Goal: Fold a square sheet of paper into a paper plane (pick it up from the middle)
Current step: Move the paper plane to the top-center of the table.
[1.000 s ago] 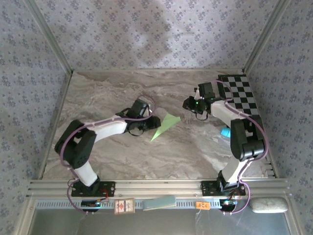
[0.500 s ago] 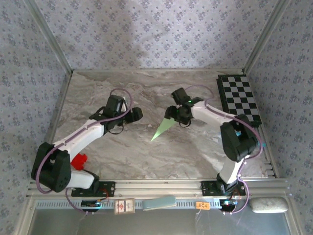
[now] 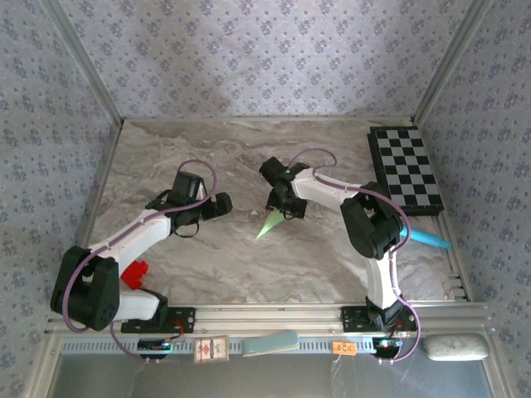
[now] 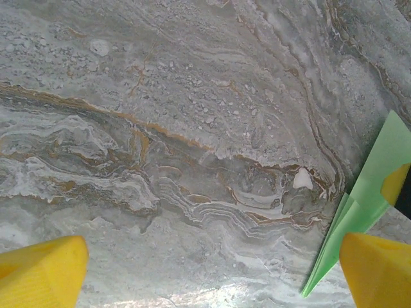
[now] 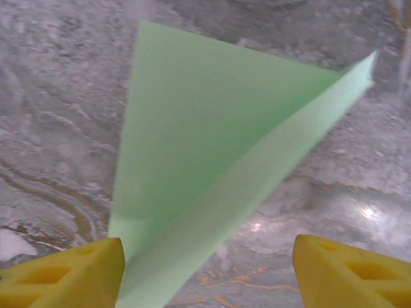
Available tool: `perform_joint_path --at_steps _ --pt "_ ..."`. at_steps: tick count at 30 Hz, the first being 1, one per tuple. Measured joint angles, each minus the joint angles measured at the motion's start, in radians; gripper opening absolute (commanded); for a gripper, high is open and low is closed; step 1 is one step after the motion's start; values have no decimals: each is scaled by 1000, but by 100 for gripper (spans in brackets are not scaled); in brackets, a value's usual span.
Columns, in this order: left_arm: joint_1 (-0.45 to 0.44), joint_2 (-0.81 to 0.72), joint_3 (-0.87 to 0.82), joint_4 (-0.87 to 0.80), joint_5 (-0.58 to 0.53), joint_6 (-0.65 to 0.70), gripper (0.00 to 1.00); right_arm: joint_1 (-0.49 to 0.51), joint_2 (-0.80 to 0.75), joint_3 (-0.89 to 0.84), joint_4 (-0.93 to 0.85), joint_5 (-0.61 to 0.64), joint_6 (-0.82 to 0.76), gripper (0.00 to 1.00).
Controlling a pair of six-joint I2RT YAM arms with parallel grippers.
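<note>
**Paper plane at mid-surface, both pincers spread.** Your right pincer [image 3: 285, 207] hangs over the wide tail of the paper plane [image 3: 269, 225], which lies near the middle of the marbled surface [image 3: 216, 269]. From the top camera, the pale green dart points its nose toward 7 o'clock.

In the right wrist view, your pincer [image 5: 209, 273] is spread wide. Its yellow fingertips [image 5: 64, 273] sit in the two lower corners, and the plane [image 5: 192, 160] runs up between them, folded along one long crease. The fingertip at 7 o'clock is just beside the paper's edge; whether it touches, you cannot tell.

Your left pincer [image 3: 220, 204] sits at 9 o'clock of the plane, near it but apart. In the left wrist view it [image 4: 209, 273] is also spread. The two fingertips [image 4: 38, 273] hold only bare marble between them, and the plane's nose [image 4: 363, 199] comes in from 4 o'clock, just beside the right-hand tip.

A checkerboard [image 3: 406, 169] lies at 2 o'clock on the surface and a light-blue piece [image 3: 427, 240] at 3 o'clock. A red block [image 3: 135, 272] sits at 8 o'clock, beside the left arm.
</note>
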Motion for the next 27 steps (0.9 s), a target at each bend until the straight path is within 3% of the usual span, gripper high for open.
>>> perform_joint_path --at_steps 21,27 --pt "8 2 -12 5 1 -1 100 8 -5 -4 -48 18 79 38" --pt "8 14 -12 6 1 -1 100 8 -20 -16 -48 17 85 17"
